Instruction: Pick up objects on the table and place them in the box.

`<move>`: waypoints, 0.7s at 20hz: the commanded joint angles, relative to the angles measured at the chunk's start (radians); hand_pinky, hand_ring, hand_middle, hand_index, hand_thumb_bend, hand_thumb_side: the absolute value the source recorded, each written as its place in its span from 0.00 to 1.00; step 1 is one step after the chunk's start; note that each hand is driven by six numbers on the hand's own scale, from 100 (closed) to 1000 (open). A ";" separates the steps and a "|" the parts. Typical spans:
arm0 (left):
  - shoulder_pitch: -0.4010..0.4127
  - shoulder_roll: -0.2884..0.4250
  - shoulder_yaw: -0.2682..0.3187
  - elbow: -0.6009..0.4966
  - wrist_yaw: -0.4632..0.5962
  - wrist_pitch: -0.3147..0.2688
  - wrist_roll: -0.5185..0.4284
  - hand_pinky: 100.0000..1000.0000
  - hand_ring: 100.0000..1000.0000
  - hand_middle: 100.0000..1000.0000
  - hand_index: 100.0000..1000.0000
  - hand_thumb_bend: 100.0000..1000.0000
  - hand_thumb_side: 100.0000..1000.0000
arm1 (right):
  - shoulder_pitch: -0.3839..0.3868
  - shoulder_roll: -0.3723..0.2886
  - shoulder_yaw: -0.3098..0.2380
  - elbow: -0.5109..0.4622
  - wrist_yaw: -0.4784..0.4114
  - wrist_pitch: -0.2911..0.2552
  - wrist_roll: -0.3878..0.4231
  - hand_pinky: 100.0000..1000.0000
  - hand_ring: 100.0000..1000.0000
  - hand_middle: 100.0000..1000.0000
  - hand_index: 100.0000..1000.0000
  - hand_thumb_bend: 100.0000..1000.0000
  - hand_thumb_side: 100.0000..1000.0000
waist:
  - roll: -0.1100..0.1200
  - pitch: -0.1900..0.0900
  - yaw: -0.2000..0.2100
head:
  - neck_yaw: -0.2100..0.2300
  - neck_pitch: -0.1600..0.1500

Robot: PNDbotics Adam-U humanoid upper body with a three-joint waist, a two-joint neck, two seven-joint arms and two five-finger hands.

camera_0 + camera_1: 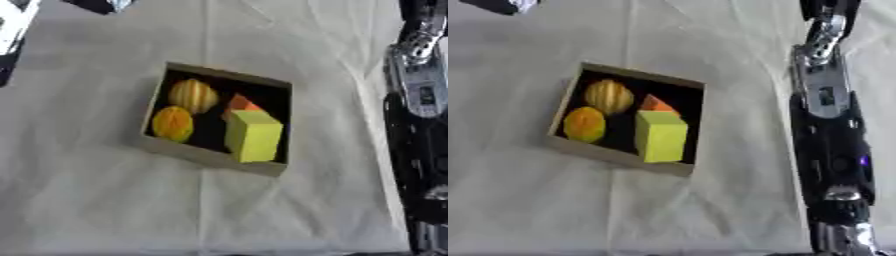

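A shallow cardboard box (206,155) with a dark inside lies askew on the white cloth. In it are a striped yellow round thing (193,95) at the back left and an orange round thing (172,123) in front of it. A small orange wedge (241,103) sits behind a tall yellow-green block (254,135) on the right side. My right arm (826,125) runs down the right edge, well clear of the box. Its hand (840,235) shows only in part at the top right corner, holding nothing that I can see. No loose object lies on the cloth.
A white creased cloth (96,200) covers the table around the box. A black and white piece (12,30), possibly of my left arm, shows at the top left edge. A dark thing (98,5) pokes in at the top.
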 commanded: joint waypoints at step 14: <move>0.163 0.076 -0.150 -0.351 -0.008 0.031 -0.107 0.62 0.46 0.29 0.57 0.00 0.15 | -0.013 -0.004 0.020 -0.098 0.036 0.001 0.022 0.64 0.61 0.49 0.76 0.00 0.49 | 0.008 -0.037 0.002 | 0.020 0.004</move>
